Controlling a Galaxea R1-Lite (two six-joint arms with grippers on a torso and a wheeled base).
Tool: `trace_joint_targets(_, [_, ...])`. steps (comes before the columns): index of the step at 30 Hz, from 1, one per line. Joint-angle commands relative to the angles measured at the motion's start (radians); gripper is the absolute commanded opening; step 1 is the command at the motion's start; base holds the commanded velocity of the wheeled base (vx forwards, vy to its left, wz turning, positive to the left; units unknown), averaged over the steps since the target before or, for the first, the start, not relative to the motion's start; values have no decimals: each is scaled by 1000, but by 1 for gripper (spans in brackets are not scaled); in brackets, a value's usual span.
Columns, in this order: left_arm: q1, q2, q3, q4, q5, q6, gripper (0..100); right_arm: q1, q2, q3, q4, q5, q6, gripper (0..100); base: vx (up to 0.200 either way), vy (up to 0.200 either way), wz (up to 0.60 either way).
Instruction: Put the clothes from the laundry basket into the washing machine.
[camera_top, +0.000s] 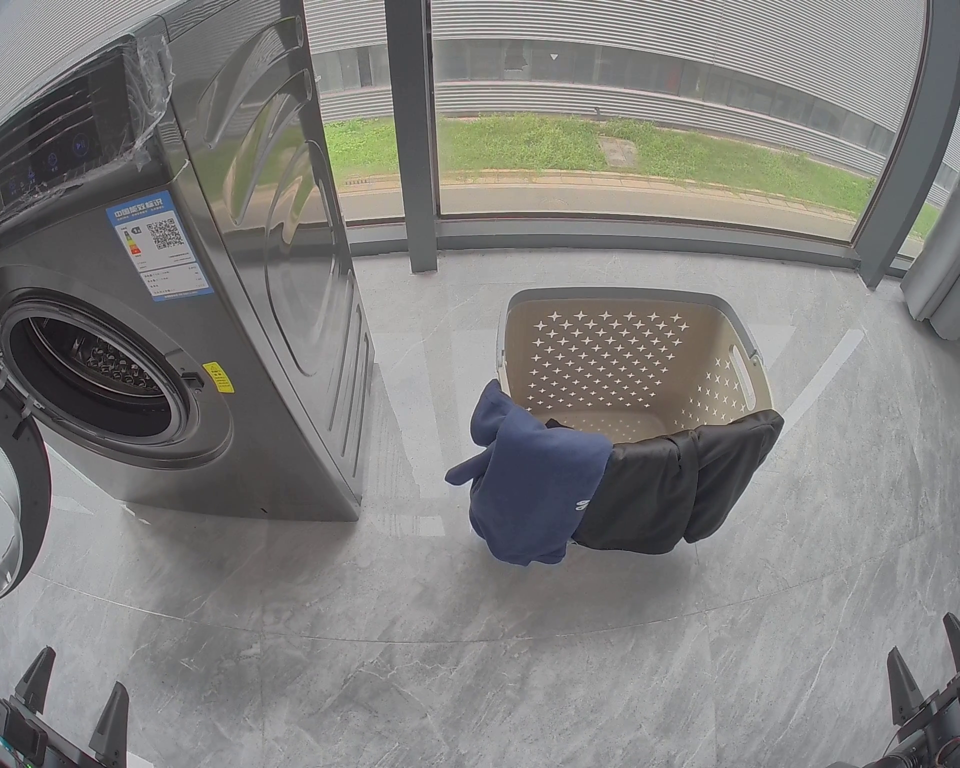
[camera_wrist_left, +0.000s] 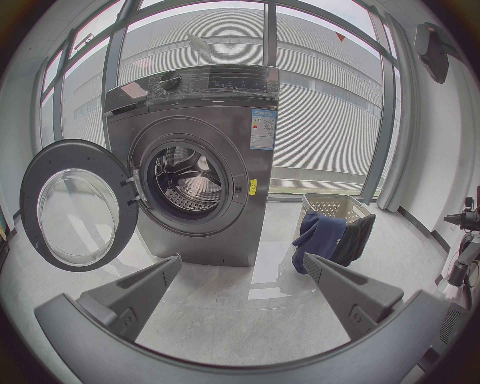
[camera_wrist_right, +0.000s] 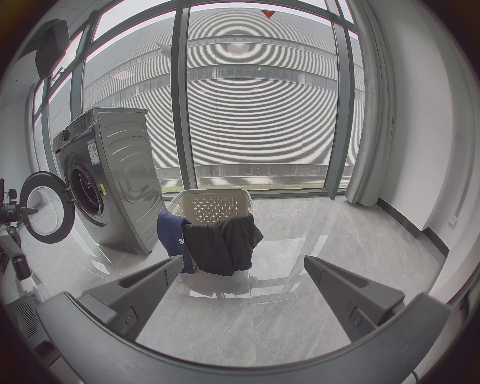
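1. The floor (camera_top: 500, 680) is pale grey marble-look tile, glossy enough to mirror the things on it, with a faint curved seam across its near part
2. Along the floor's far edge runs a tall window (camera_top: 650, 100) with dark grey posts; through it show grass, a path and a ribbed grey building. A pale curtain (camera_wrist_right: 370, 125) hangs at the far right corner
3. The washing machine (camera_top: 270, 300), dark grey, stands at the floor's far left, its round door (camera_wrist_left: 75, 205) swung wide open and the steel drum (camera_wrist_left: 192, 182) in view
4. The laundry basket (camera_top: 620, 350), beige with star-shaped holes, stands near the floor's far edge, apart from the machine
5. A blue garment (camera_top: 535, 480) hangs over the left end of the basket's near rim, and a black garment (camera_top: 660, 490) just beside it over the rest
6. Left gripper (camera_wrist_left: 241, 260) and right gripper (camera_wrist_right: 242, 260) hang low over the floor's near edge, each spread wide and holding nothing
7. The machine front carries a blue-and-white label (camera_top: 160, 245) with a square code and a small yellow sticker (camera_top: 218, 377); their print is too small to read. Clear film (camera_top: 140, 80) wraps the control panel
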Motion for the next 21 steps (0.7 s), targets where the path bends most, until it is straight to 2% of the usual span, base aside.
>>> trace_joint_targets(1, [0, -17, 15, 0, 1, 0, 100, 0, -16, 18, -1, -1, 0, 100, 0, -200, 0])
trace_joint_targets(5, [0, -17, 16, 0, 1, 0, 100, 0, -16, 18, -1, -1, 0, 100, 0, -200, 0])
trace_joint_targets(17, [0, -17, 15, 0, 1, -2, 100, 0, -16, 18, -1, -1, 0, 100, 0, 0, 0])
trace_joint_targets(21, [0, -17, 15, 0, 1, -2, 100, 0, -16, 18, -1, -1, 0, 100, 200, 0, 0])
